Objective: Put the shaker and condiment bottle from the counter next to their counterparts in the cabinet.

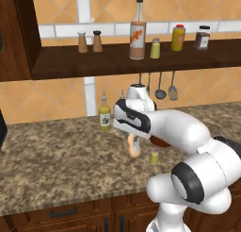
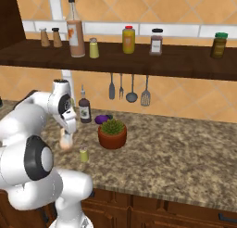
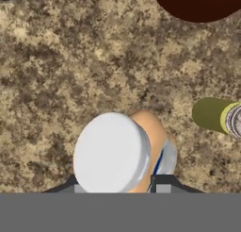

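Pretty even, bright rendered lighting, no glare; soft shadow under the cabinet point(image 1: 117, 61), everything sharp, slightly pixelated.

Two yellow-green shakers point(image 1: 155, 48) point(image 1: 154, 157), two brown shakers point(image 1: 82, 42) point(image 1: 97, 41).

Speckled granite worktop point(image 2: 185, 148) | potted green plant point(image 2: 112, 132) beside dark sauce bottle point(image 2: 84, 110) | utensils point(image 2: 128, 89) hanging below shelf | yellow red-capped bottle point(image 2: 128, 40), brown shaker pair point(image 1: 89, 41) on shelf
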